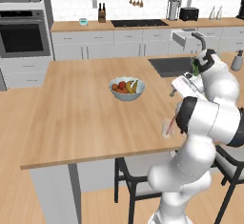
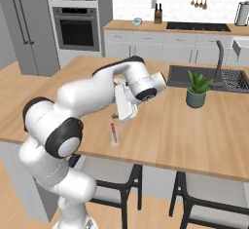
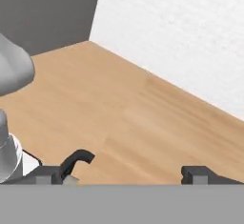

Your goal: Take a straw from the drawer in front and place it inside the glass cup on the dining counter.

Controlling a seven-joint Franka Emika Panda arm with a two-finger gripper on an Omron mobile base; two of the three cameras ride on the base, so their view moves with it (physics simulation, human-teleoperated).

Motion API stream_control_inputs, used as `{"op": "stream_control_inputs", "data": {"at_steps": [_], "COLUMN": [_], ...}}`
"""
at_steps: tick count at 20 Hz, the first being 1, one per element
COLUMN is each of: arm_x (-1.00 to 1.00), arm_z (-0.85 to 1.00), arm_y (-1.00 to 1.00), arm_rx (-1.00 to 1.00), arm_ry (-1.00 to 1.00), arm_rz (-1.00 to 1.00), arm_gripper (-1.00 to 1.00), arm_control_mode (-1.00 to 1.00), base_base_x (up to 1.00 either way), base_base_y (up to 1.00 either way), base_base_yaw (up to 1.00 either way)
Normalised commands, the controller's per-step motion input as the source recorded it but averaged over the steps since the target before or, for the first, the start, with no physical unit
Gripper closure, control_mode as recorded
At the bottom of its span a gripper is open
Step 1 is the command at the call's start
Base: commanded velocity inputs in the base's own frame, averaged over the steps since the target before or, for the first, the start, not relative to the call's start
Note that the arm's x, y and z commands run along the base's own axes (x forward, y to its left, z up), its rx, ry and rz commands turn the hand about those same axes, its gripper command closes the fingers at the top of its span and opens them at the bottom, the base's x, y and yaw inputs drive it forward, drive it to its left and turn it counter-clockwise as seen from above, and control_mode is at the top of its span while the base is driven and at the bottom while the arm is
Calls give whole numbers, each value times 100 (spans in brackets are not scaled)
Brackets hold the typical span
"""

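The gripper hangs spread wide and empty above the counter, its fingers far apart in the hand view. The straw stands tilted inside the cup, which sits on the counter near its front edge, just below the gripper at its 6 o'clock. From the cup, a fruit bowl is at 11 o'clock in the left base view; a potted plant is at 2 o'clock in the right base view.
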Motion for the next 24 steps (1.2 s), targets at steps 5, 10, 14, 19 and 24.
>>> {"op": "stream_control_inputs", "data": {"at_steps": [5,10,14,19,24], "arm_x": [-77,-99,-64,-16,0], "arm_z": [72,11,0,0,0], "arm_y": [52,71,51,18,10], "arm_rx": [-46,-52,-46,-29,-10], "arm_ry": [-57,-54,-41,-16,4], "arm_rz": [3,7,10,16,11], "arm_gripper": [-100,-100,-100,-100,-100], "arm_control_mode": [-100,-100,-100,-100,-100], "base_base_x": [0,0,0,0,0], "base_base_y": [0,0,0,0,0], "base_base_yaw": [0,0,0,0,0]}}
